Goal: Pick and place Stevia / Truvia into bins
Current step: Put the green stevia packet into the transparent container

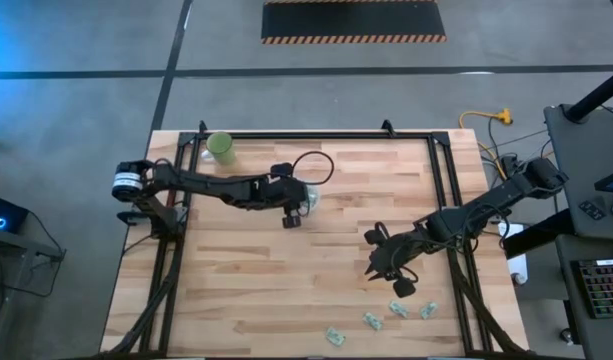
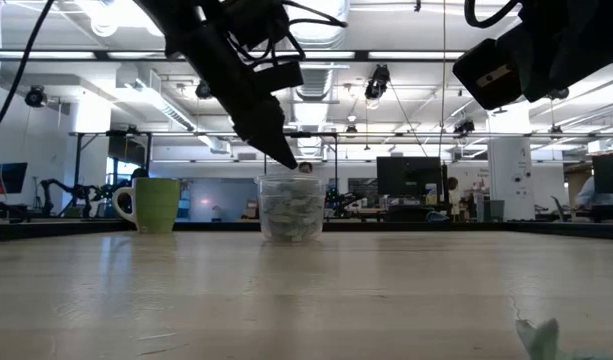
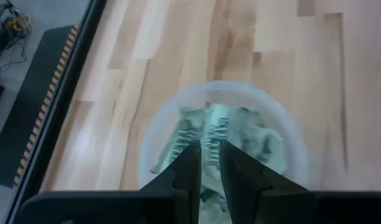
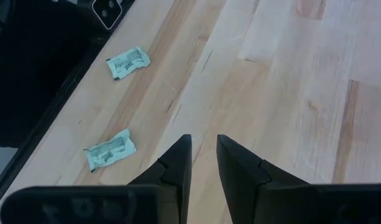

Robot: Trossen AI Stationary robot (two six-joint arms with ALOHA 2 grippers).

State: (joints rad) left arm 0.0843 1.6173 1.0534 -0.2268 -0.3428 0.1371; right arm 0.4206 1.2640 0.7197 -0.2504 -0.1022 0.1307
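The clear cup (image 1: 310, 198) stands on its base at the table's middle, partly filled with pale green Stevia packets (image 3: 215, 127). My left gripper (image 3: 209, 154) hangs just above the cup's mouth, slanting down. Only a narrow gap shows between its fingers, and nothing is in it. In the low view its fingertips (image 2: 286, 158) end above the cup's rim (image 2: 291, 180). My right gripper (image 4: 204, 146) hovers over bare wood at the near right, narrowly open and empty. Several loose packets (image 1: 372, 321) lie flat near the table's front edge, two of them (image 4: 109, 151) beside it.
An opaque light-green mug (image 1: 222, 148) stands at the far left of the table. A black cable loop (image 1: 316, 165) hangs in the air at my left gripper. Black frame rails (image 1: 441, 190) run along the table's sides. One packet (image 2: 536, 335) lies close to the low camera.
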